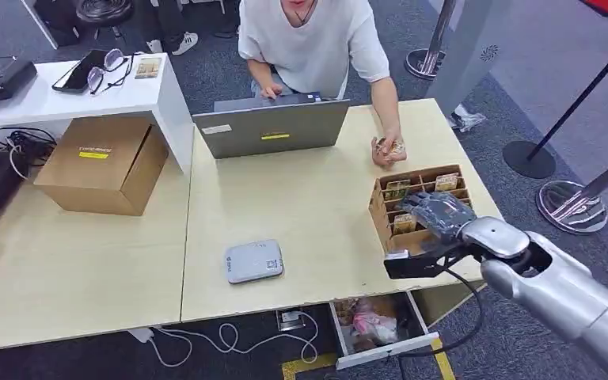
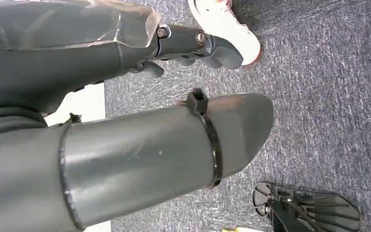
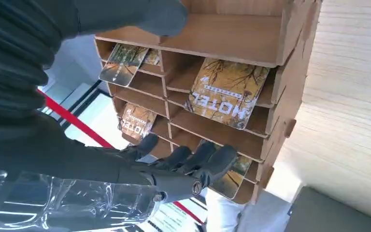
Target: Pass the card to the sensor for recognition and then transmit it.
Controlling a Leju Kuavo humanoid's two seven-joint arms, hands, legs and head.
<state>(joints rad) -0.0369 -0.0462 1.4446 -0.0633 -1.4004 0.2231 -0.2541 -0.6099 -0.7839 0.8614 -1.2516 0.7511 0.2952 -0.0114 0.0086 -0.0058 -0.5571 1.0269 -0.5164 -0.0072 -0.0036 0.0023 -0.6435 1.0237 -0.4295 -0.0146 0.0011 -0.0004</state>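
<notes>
One silver arm, the right, reaches over the brown slotted cardboard rack (image 1: pixel 385 207) at the pale wooden table's (image 1: pixel 301 198) right edge, the right hand (image 1: pixel 435 212) above its compartments. Up close, its dark fingers (image 3: pixel 207 162) curl apart against a leaf-printed hotel card (image 3: pixel 232 176), gripping nothing. More cards (image 3: pixel 226 92) lean in other slots. The left hand (image 2: pixel 200 46) hangs over carpet, holding nothing, fingers loosely bent. A grey sensor box (image 1: pixel 253 261) sits mid-table.

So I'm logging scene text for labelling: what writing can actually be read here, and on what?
"HOTEL", seen upside down: patterned yellow-brown card in the slotted wooden card rack, near the right hand.
Smaller line on that card: too blurred.
Yellow label on the brown cardboard box: too small.
Stickers on the grey laptop lid: unreadable.
Label on the small grey sensor box: unreadable.
</notes>
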